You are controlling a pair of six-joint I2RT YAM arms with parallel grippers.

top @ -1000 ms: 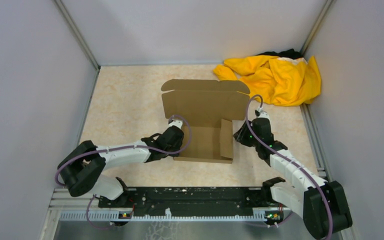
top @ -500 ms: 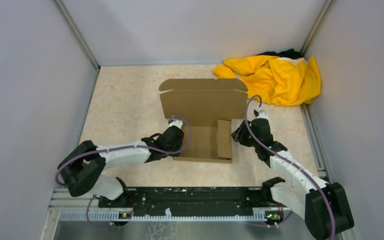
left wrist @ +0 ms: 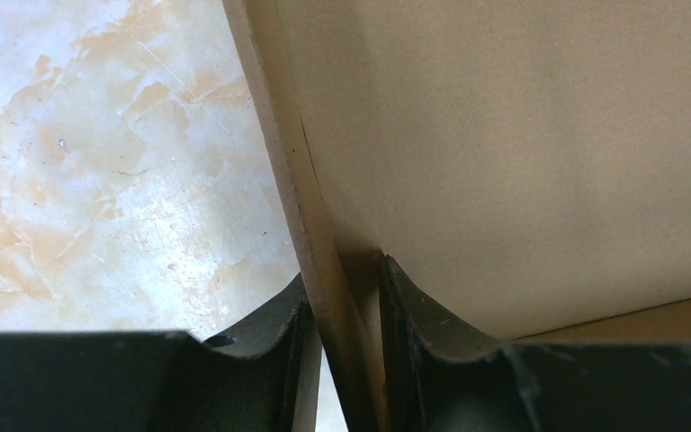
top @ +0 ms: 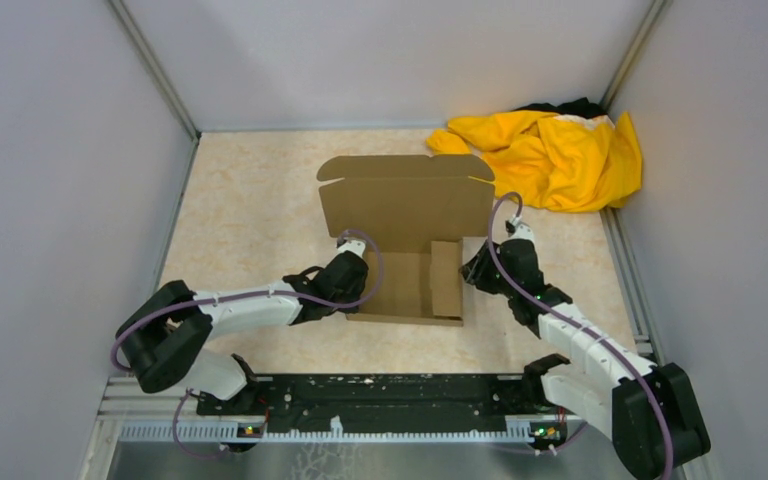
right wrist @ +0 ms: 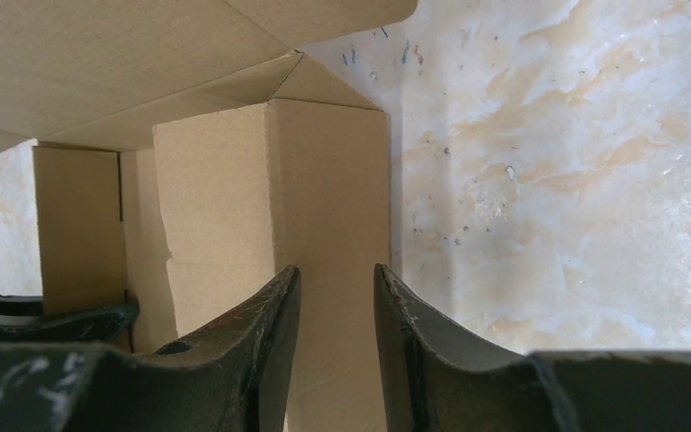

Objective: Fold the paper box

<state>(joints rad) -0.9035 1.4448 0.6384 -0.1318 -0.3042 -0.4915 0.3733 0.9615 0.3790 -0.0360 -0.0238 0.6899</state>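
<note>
Now: left gripper point(left wrist: 342, 277) clamps the box's point(top: 405, 205) wall point(left wrist: 310, 180); right gripper point(right wrist: 335, 270) meets the flap point(right wrist: 324, 180), grasp indiscernible. Ideally, steady the wall and push the flap inward along its crease.

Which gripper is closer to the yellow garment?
Right. The right gripper is at the paper box's right wall, the side toward the yellow garment; the left gripper grips the opposite left wall.

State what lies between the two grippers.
The plain brown corrugated cardboard box: left gripper at its left wall, right gripper at its right wall, top view.
</note>
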